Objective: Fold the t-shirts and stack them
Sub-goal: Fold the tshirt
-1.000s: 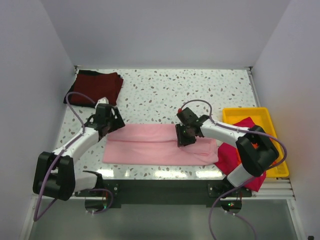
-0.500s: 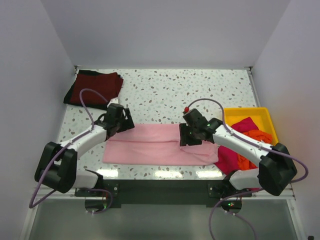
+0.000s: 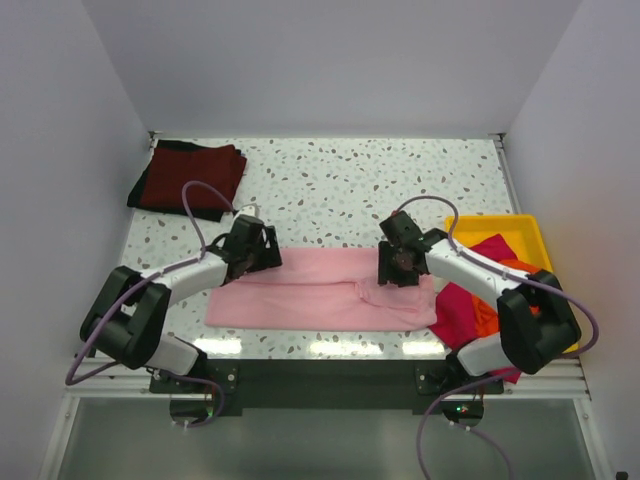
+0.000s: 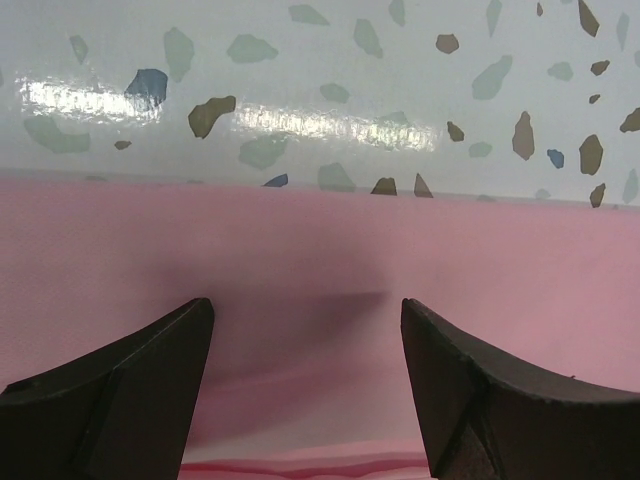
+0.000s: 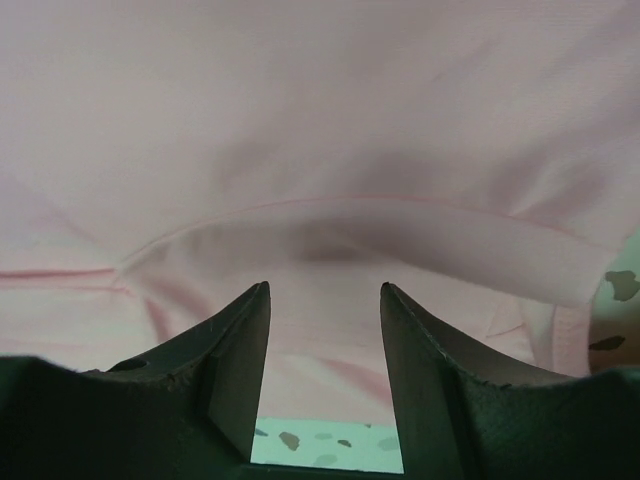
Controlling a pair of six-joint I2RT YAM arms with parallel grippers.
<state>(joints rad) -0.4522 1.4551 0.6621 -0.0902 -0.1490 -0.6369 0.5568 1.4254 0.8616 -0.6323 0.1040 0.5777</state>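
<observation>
A pale pink t-shirt lies folded into a long band across the front of the table. My left gripper is open and empty, low over the band's back edge near its left end. In the left wrist view the left gripper has only pink cloth between its fingers. My right gripper is open and empty over the band's right part. In the right wrist view the right gripper hangs above a fold seam of the pink cloth.
A folded dark maroon t-shirt lies on a black one at the back left corner. A yellow tray at the right holds a magenta t-shirt and an orange one, which spill over its front-left edge.
My left gripper has moved right along the pink shirt's back edge. My right gripper has moved right, towards the shirt's right end. The shirt lies much as before.
</observation>
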